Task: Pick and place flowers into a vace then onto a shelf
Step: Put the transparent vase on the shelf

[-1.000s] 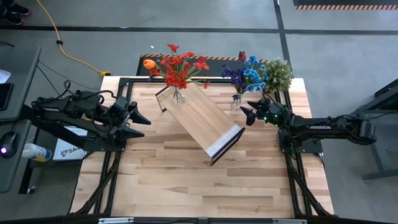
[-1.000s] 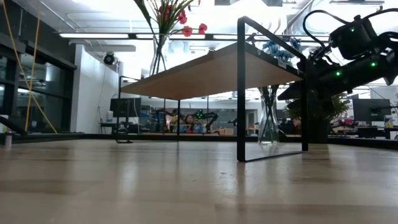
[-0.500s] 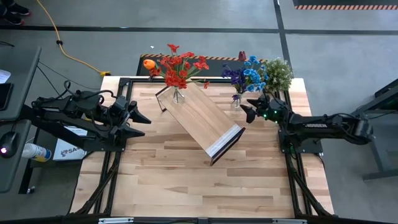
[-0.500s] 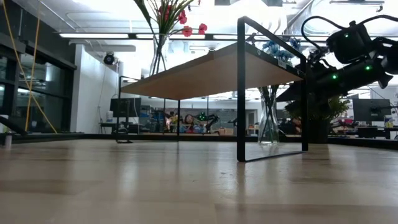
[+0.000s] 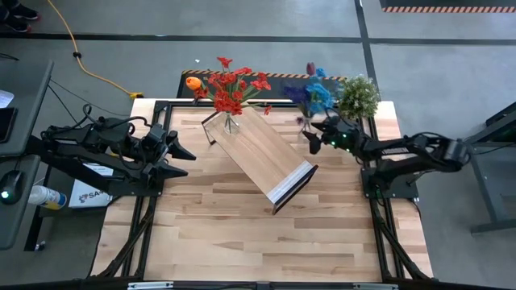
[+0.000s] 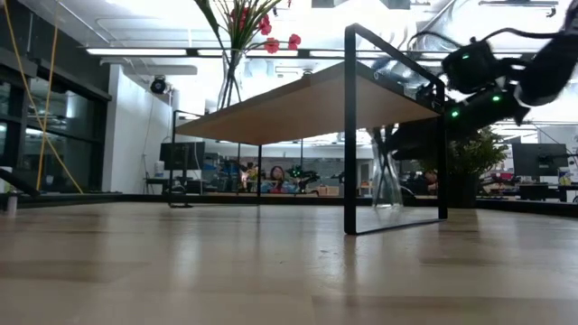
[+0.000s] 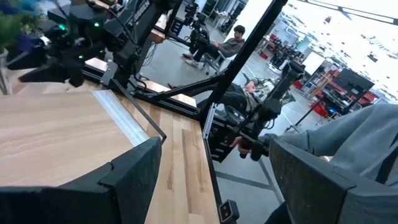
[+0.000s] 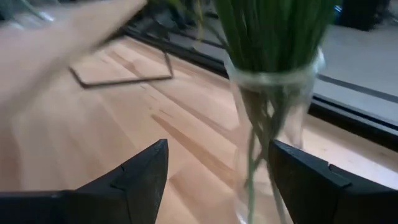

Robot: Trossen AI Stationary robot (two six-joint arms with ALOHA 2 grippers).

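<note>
Upper right of the high view: right gripper beside a glass vase of blue and purple flowers, fingers apart, not gripping; the vase shows ahead, just off centre between them, in the right wrist view. Potted plant stands just beside. Shelf runs diagonally across the table, a second vase of red flowers on its upper-left end. Left gripper waits at left, fingers apart, empty.

Judgement: glass is slippery and fragile, top-heavy with stems. Grip low on the body, below the neck, squeeze gently, lift upright. Stems are light and bend easily.
</note>
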